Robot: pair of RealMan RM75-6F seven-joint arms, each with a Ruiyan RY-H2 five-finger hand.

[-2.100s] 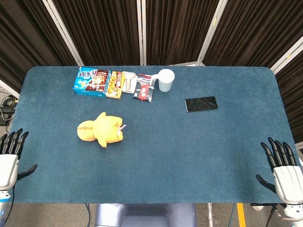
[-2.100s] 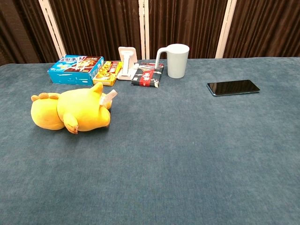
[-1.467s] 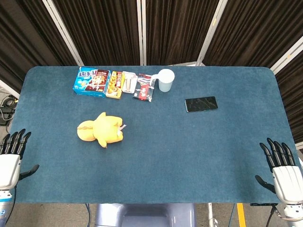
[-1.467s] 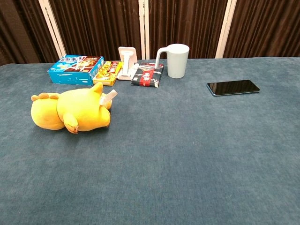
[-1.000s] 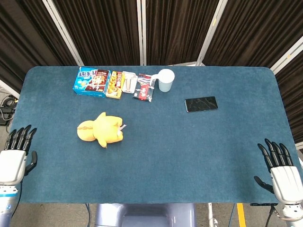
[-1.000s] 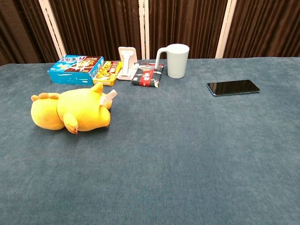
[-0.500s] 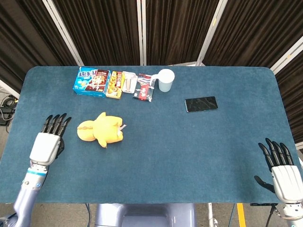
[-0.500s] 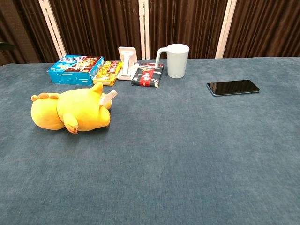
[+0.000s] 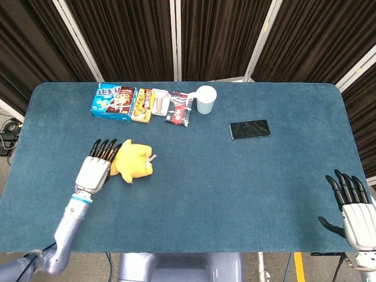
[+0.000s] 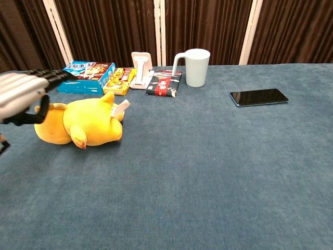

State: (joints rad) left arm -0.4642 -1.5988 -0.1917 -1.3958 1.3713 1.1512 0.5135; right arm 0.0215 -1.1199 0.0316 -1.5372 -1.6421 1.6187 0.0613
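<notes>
Left hand (image 9: 96, 167) is about half open, fingers together and holding nothing, poised over the rear end of the yellow plush toy (image 9: 134, 160). In the head view its fingertips overlap the toy's edge; in the chest view the same hand (image 10: 22, 94) hangs above and just left of the toy (image 10: 86, 122). Whether it actually touches the plush cannot be told.

Plush toy lies on its side on the blue table (image 9: 235, 194), directly ahead of and to the right of the left hand's fingers.

Beyond the left hand, toward the far edge, a row of items stands: blue snack box (image 9: 113, 101), yellow snack pack (image 9: 141, 104), white stand (image 9: 159, 102), dark snack packet (image 9: 179, 109) and white mug (image 9: 205, 99). Black phone (image 9: 249, 129) lies flat further right, well apart from both hands.

Right hand (image 9: 355, 211) sits at the near right corner of the table, fingers extended and apart, holding nothing, well apart from every object. It does not show in the chest view.
</notes>
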